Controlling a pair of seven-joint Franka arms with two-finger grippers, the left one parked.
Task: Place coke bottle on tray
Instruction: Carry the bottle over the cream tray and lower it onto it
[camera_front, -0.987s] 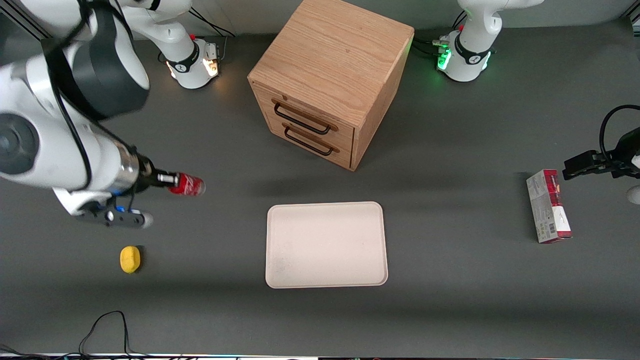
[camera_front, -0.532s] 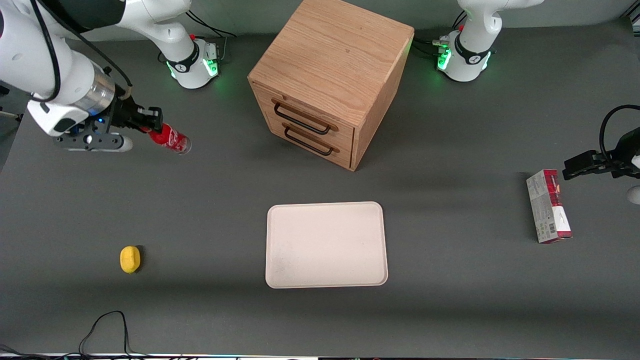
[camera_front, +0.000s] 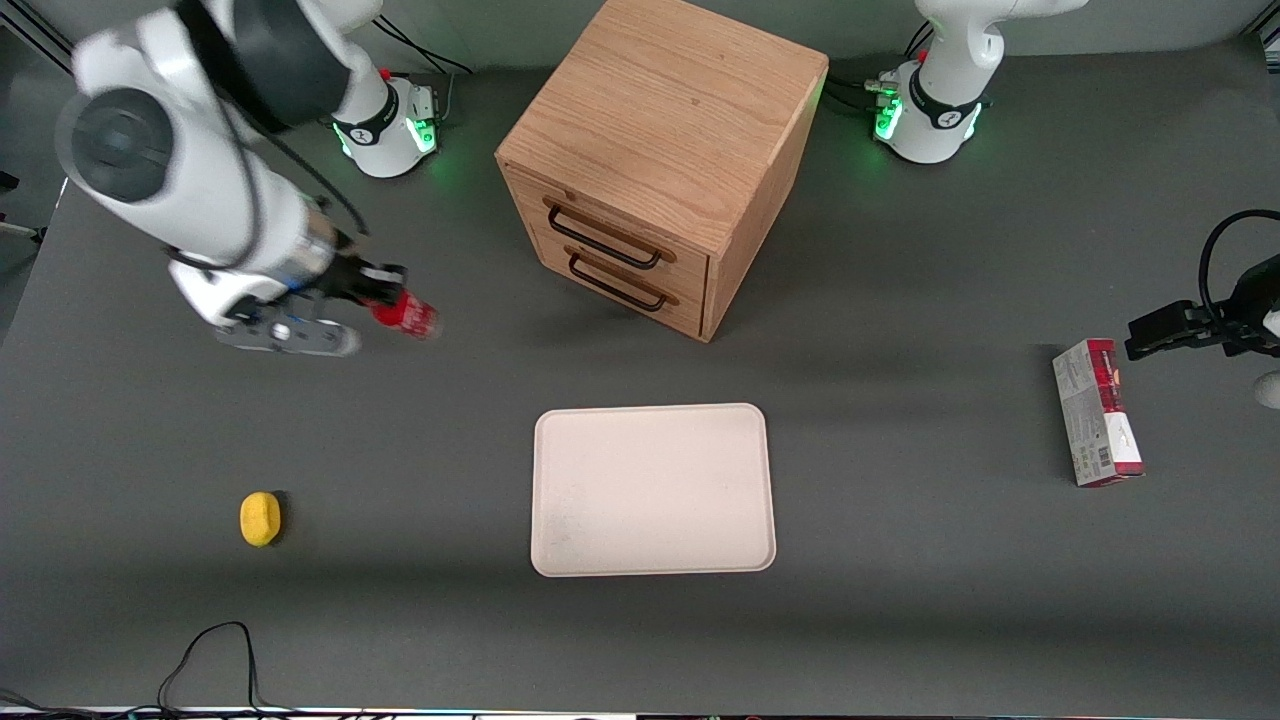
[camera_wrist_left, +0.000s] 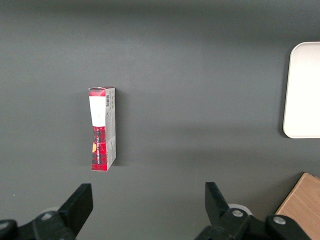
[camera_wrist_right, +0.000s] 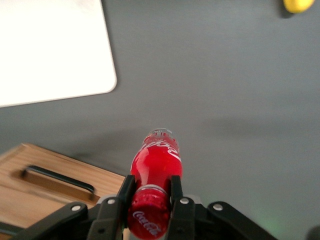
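A wooden cabinet (camera_front: 660, 160) stands nearby, a yellow lump (camera_front: 260, 519) nearer the camera — my gripper (camera_front: 385, 297) clamps the red-labelled coke bottle (camera_front: 405, 315) aloft, well apart from the tray (camera_front: 653, 489).

White "Coca-Cola" script on coke bottle (camera_wrist_right: 156, 167) label, again on its cap
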